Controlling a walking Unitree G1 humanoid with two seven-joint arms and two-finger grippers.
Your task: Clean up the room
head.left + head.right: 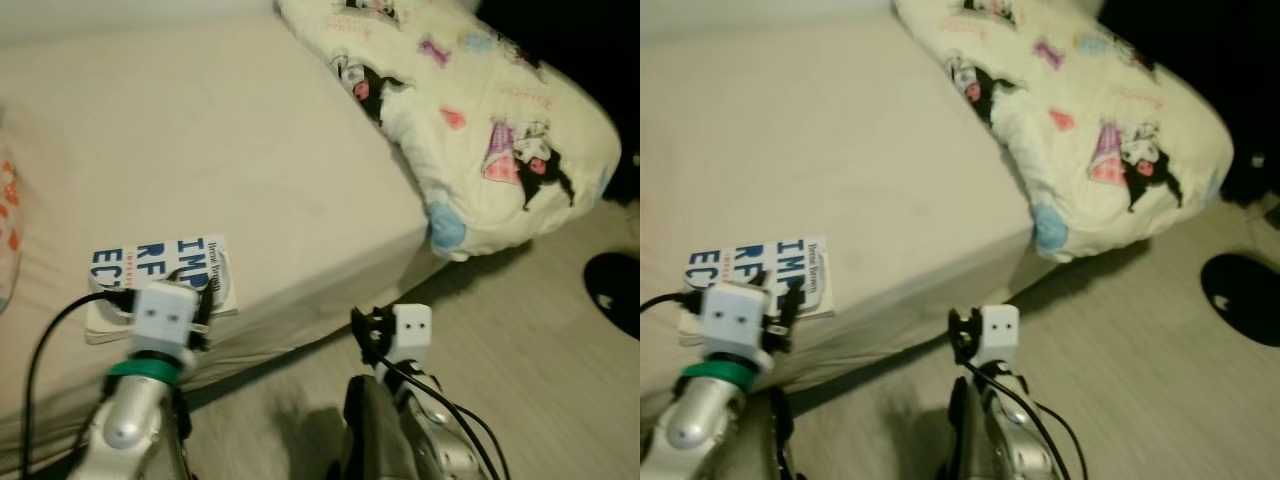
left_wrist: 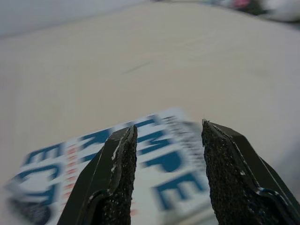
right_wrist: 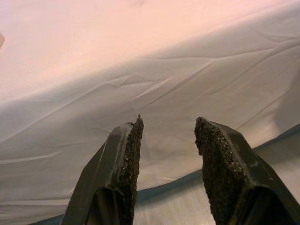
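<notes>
Nearest the camera, the two silver arms are reaching forward from the bottom of the head views, black cables trailing along them. The right gripper (image 3: 166,136) is hanging low over the pale wood-look plank floor (image 1: 520,340), just short of the bed's side; its two rough, gritty black fingers are standing parted with nothing between them, and they are pointing at the creased beige sheet draping the mattress edge. The left gripper (image 2: 168,136), on a wrist with a green ring and a white boxy housing, is stretching out over the near edge of the bed (image 1: 200,140), its coarse black fingers spread apart and gripping nothing. Just beyond and under those fingertips a white paperback book with large blue letters and a thin line of red print (image 1: 150,262) is lying flat on the sheet, close to the mattress edge. The sheet itself is looking smooth and matte across the top of the bed. Farther back and to the right, a puffy cream duvet printed with black-and-white cartoon figures and pastel shapes (image 1: 470,110) is lying bunched up, spilling over the bed's corner toward the floor. A round black object (image 1: 615,290) is sitting on the floor at the far right.
</notes>
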